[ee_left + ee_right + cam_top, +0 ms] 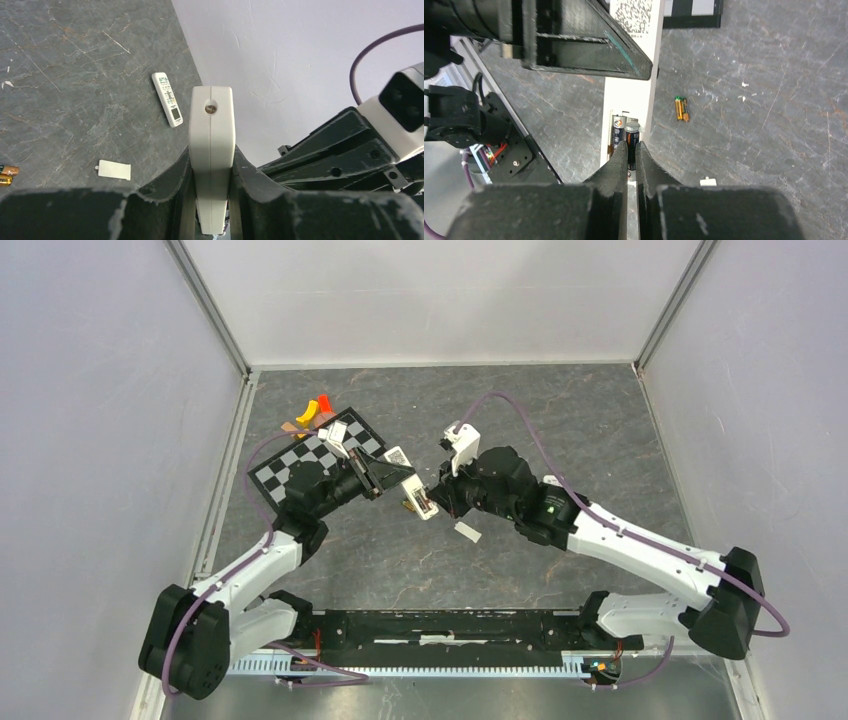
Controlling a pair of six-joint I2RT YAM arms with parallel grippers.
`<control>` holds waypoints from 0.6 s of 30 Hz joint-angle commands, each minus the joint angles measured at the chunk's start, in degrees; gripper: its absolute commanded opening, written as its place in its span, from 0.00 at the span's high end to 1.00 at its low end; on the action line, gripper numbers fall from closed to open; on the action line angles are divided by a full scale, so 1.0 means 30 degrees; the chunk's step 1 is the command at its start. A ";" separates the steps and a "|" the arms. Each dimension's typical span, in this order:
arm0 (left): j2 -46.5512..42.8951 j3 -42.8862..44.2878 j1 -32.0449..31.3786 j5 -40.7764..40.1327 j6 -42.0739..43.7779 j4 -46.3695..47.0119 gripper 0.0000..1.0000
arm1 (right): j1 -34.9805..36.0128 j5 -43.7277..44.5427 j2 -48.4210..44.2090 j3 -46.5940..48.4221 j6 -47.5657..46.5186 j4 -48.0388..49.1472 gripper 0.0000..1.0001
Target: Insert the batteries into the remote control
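The left gripper [211, 167] clamps the white remote control [626, 95] above mid-table, its length running far to near. Its open compartment [621, 115] holds two batteries [617, 131]. The right gripper [631, 150] is shut, its tips at one of them.

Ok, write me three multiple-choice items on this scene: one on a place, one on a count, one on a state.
1. The small white cover lies: A flat on the table; B inside a box; C on a shelf.
2. Loose batteries on the table: A one; B two; C four.
3. The right gripper is: A open; B shut and empty; C shut on the cover.

Answers: 1 A, it lies flat on the bare grey surface. 2 B, a pair lies side by side. 3 B, it is shut with nothing between its fingers at the open compartment of the held remote.
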 commanded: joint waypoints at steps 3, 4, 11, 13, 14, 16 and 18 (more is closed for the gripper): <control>-0.0045 -0.0140 -0.0139 -0.0175 -0.0813 0.1939 0.98 | -0.0046 -0.0288 0.1193 0.1866 0.0450 -0.2359 0.92; -0.0080 -0.0153 -0.0135 -0.0203 -0.0834 0.1935 0.98 | -0.0053 -0.0282 0.1341 0.1961 0.0457 -0.2526 0.92; 0.0091 -0.0138 -0.0153 -0.0322 -0.0833 0.1991 0.98 | -0.0015 -0.0654 0.1849 0.1998 0.0479 -0.2657 0.91; 0.0123 -0.0159 -0.0128 -0.0378 -0.0919 0.2056 0.98 | -0.0008 -0.0866 0.1996 0.2024 0.0517 -0.2705 0.90; 0.0133 -0.0143 -0.0149 -0.0400 -0.0953 0.2077 0.98 | -0.0029 -0.0866 0.2076 0.2040 0.0531 -0.2752 0.90; 0.0142 -0.0134 -0.0151 -0.0419 -0.1049 0.2103 0.98 | -0.0024 -0.0881 0.2168 0.1988 0.0527 -0.2699 0.89; 0.0144 -0.0133 -0.0154 -0.0375 -0.1228 0.2143 0.98 | -0.0015 -0.0932 0.2259 0.2002 0.0540 -0.2691 0.87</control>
